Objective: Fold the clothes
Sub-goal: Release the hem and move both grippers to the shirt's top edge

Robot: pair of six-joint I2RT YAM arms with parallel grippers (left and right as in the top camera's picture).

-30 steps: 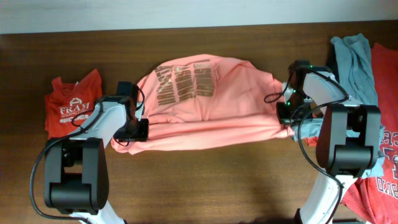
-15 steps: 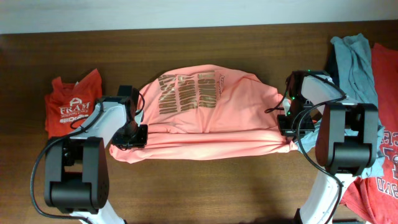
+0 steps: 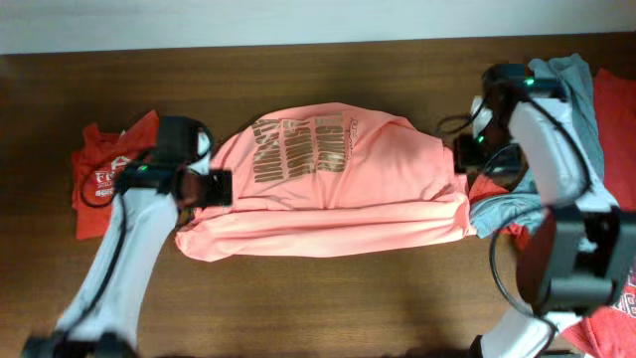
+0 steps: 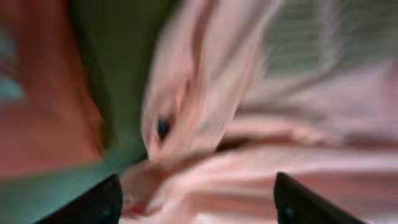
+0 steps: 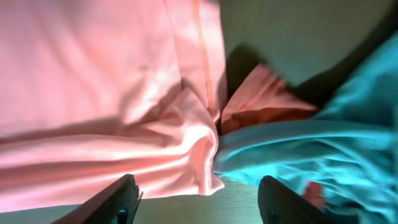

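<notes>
Salmon-pink shirt, overhead: spread sideways across the middle of the table, bronze lettering facing up, near edge doubled into a long rumpled band, both ends bunched
Left gripper, overhead: at the shirt's left end, level with the lettering; raised well clear above the cloth
Right gripper, overhead: at the shirt's right end, beside the bunched corner and near the grey-blue shirt
Other clothes, overhead: red-orange shirt with white print off to the left, partly hidden by the left arm; red pile at the right edge
Left wrist view: badly blurred; fingertips spread wide at the bottom corners, only loose pink folds below, nothing pinched
Right wrist view: fingertips likewise wide apart and empty; pink corner below in soft ridges, touching grey-blue cloth on its right side, dark table beyond
Step in hand: most likely the gap between folds, with the lengthwise fold laid and both grippers free of the cloth
Next move, as a guess: a fresh pinch at each end, or a crosswise fold
Called for: coming down on pink cloth alone, catching every layer of the band together, and keeping the right fingers clear of the grey-blue cloth at that corner
</notes>
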